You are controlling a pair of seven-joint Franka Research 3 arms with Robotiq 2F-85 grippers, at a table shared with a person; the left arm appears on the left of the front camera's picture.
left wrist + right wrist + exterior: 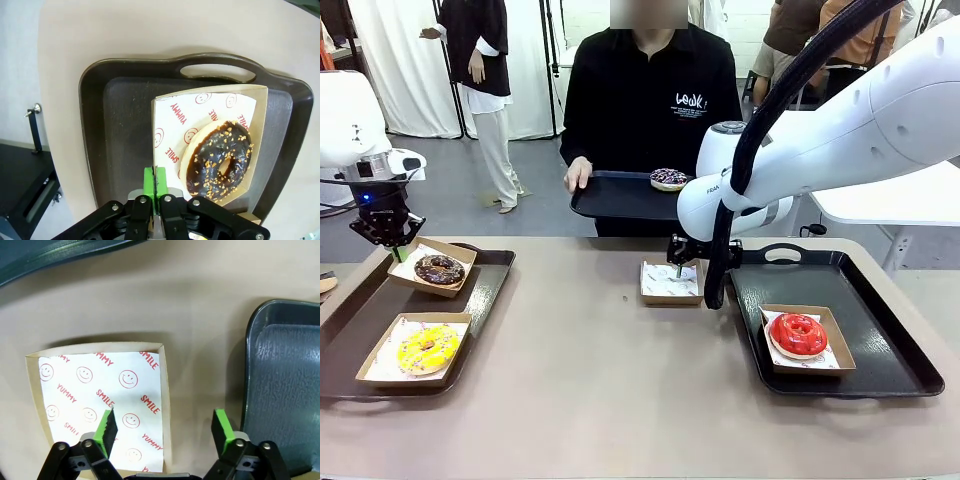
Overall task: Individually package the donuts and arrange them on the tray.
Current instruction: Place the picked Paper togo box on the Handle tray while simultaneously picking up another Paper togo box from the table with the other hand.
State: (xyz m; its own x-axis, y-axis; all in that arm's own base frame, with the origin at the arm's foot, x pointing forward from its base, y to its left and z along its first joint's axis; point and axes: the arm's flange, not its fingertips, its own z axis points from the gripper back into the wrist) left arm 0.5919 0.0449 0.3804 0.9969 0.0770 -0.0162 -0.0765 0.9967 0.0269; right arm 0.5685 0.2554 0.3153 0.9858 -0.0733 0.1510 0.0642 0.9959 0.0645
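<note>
Three donuts boxed, one to go.
Left claw (156, 186) pinches the chocolate donut's box (210, 145); right claw (165, 426) straddles the empty box's (100, 400) wall, pads apart; sprinkled donut (669, 179) waits.

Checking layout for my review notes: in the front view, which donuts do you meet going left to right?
Yellow donut → chocolate donut → sprinkled donut on the tray the person holds → red donut.

Robot lab — white curtains (405, 60), bystanders
</note>
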